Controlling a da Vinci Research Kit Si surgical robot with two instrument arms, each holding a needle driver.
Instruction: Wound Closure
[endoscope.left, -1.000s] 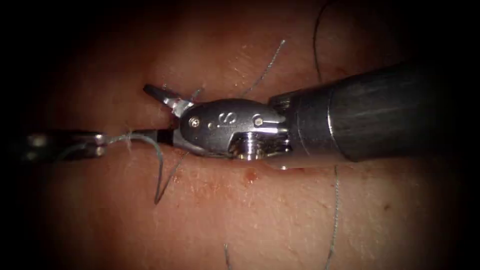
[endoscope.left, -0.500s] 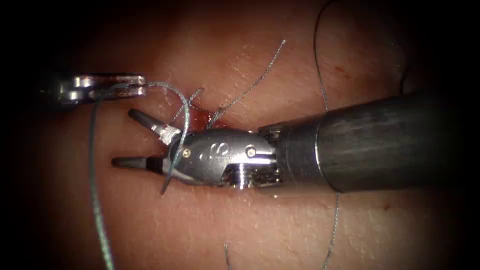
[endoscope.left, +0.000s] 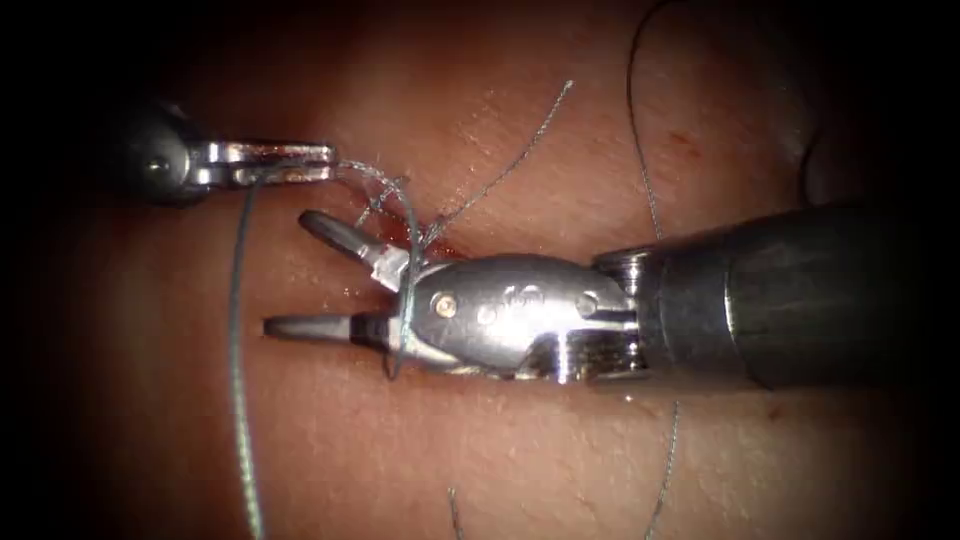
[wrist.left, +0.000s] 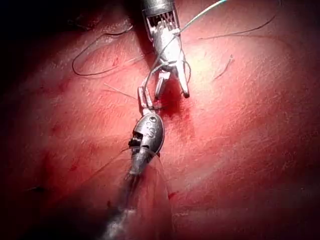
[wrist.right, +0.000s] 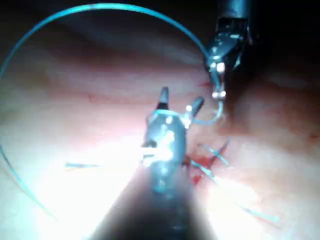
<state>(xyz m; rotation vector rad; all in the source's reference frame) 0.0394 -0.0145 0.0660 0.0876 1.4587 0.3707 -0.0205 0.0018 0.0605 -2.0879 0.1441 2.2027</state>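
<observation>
Right tool (endoscope.left: 305, 275): enters from the right on a dark shaft, jaws spread wide, holding nothing. One jaw points up-left, the other lies level toward the left. A strand of thread (endoscope.left: 408, 262) drapes over the base of the jaws where they fork and hangs a short way below the tool's body. The same tool shows in the right wrist view (wrist.right: 177, 107), two jaw tips apart, thread across their base, and in the left wrist view (wrist.left: 170, 85).

Left tool (endoscope.left: 325, 162): above and left of the right tool's jaws, jaws closed flat on the thread. Its shaft runs off into the dark margin. Also seen in the left wrist view (wrist.left: 146, 100) and the right wrist view (wrist.right: 218, 90).

Thread: from the left tool's tip one run arcs to the right tool; a second drops straight down past the left of the right tool and out of the picture.

Tissue (endoscope.left: 520, 450): cut (endoscope.left: 420, 240) partly covered by the right tool's body; red fluid (endoscope.left: 400, 232) just above the fork of the jaws, with short thread ends (endoscope.left: 505, 165) rising from it.

Needle: cannot be made out.
</observation>
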